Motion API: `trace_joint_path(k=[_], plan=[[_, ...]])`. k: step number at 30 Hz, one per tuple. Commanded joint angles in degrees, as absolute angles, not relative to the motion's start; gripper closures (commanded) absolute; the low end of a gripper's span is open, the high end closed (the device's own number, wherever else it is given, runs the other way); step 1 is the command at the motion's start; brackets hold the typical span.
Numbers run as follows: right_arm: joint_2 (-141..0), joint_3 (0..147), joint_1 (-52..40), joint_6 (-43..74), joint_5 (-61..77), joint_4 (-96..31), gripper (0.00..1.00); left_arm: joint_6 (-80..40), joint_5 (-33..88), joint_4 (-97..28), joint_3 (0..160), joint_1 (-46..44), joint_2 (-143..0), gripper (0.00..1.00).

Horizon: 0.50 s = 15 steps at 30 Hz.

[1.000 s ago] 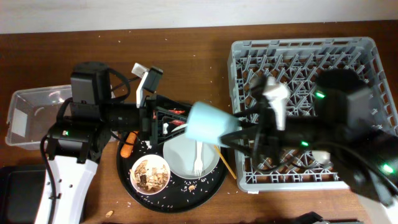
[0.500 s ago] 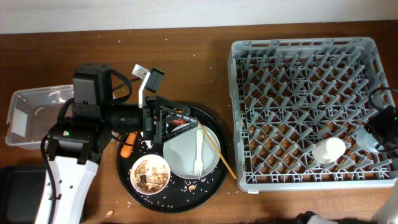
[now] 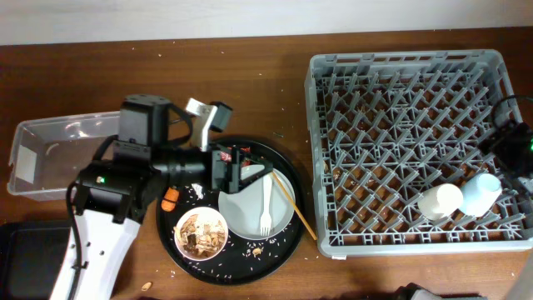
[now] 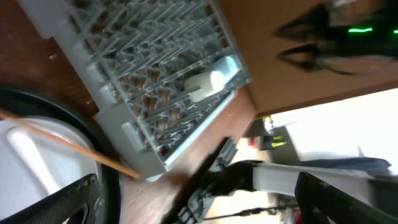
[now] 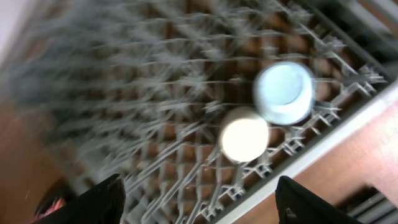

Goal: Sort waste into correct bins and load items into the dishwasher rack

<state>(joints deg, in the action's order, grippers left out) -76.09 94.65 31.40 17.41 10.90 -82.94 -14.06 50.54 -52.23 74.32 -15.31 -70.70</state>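
The wooden counter (image 3: pixel 250 83) carries everything. On its right side sits the grey dishwasher rack (image 3: pixel 400 60), the biggest thing there. In its near right corner the cream cup (image 3: pixel 439 202) and the light-blue cup (image 3: pixel 481 193) lie on the pegs, touching side by side.

Left of the rack is a round black tray (image 3: pixel 275 242). At the far left stands the clear box (image 3: pixel 33 137) with its white label. The black bin (image 3: pixel 21 258) shows only partly at the lower left corner.

The left hand (image 3: pixel 237 169) hangs over the far part of the tray. Its wrist view shows the fingers spread wide, released, with nothing between them. The right hand (image 5: pixel 202 205) hangs above the rack over the two cups, likewise spread and empty. In the overhead view only a dark part of that arm shows at the right edge.

On the tray lies the white plate (image 3: pixel 241 208), with a white fork (image 3: pixel 265 204) on it and a chopstick (image 3: pixel 290 200) slanting over its right rim. The small white bowl (image 3: pixel 178 223), holding brownish food scraps (image 3: pixel 201 232), sits just left of the plate. The orange carrot (image 3: pixel 170 198) lies at the tray's left edge. The red snack wrapper (image 3: pixel 226 155) lies at the far edge, beside the left hand. Crumbs (image 3: pixel 258 248) are scattered over the near part of the tray.
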Motion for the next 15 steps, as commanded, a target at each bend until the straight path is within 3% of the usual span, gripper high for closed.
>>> trace_joint_path(k=[1,3,5,8,10,15], plan=[[-66.78,95.31,20.78,10.46,18.5,-84.25,0.21,-13.19,26.02,-56.12,74.72,-22.46,-70.02,0.01],[-61.91,95.04,7.07,10.09,18.9,-85.58,0.25,-20.4,2.28,-63.31,74.67,-29.87,-71.26,0.01],[-62.02,94.24,-3.92,8.34,19.29,-87.68,0.36,-25.82,-0.45,-64.77,74.89,-29.15,-70.67,0.01],[-65.1,85.41,-23.77,10.2,15.53,-83.13,0.4,-26.3,-0.43,-66.65,78.5,-24.01,-66.7,0.01],[-75.11,75.83,-37.89,14.55,2.22,-72.01,0.4,-26.28,-0.27,-69.78,82.02,-21.15,-62.11,0.01],[-102.76,75.11,-42.78,13.96,-2.17,-61.76,0.5,-26.26,-0.86,-74.94,82.02,-21.15,-58.78,0.01]])
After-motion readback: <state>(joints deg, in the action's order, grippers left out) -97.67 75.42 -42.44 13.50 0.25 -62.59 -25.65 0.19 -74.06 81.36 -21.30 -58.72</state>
